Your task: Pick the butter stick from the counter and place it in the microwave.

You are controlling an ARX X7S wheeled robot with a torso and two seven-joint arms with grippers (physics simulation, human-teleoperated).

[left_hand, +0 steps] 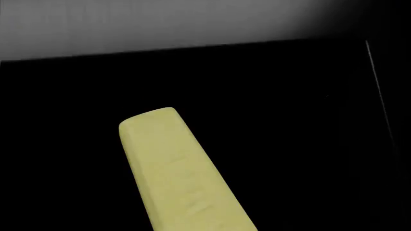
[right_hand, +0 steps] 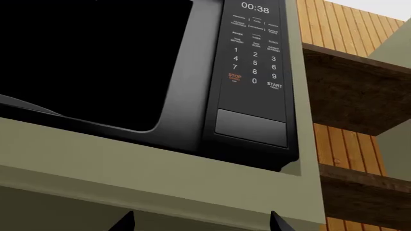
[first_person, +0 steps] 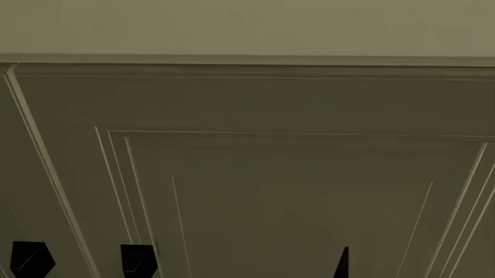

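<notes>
In the left wrist view the butter stick (left_hand: 180, 178), a pale yellow block, runs out from where my left gripper's jaws are into a black space with a grey wall (left_hand: 160, 24) behind it. The left fingers do not show against the black. In the right wrist view the black microwave (right_hand: 212, 96) sits in an olive surround, its keypad (right_hand: 255, 53) reading 00:38 and its dark front to the left. My right gripper (right_hand: 199, 224) is open and empty below it, with only two black fingertips (right_hand: 122, 224) showing. The counter is out of view.
An olive ledge (right_hand: 147, 178) runs under the microwave. Dark wooden shelves (right_hand: 359, 91) on orange slats stand beside it. The head view is filled by an olive-grey panelled cabinet face (first_person: 255, 174), with small black shapes (first_person: 31, 259) at its lower edge.
</notes>
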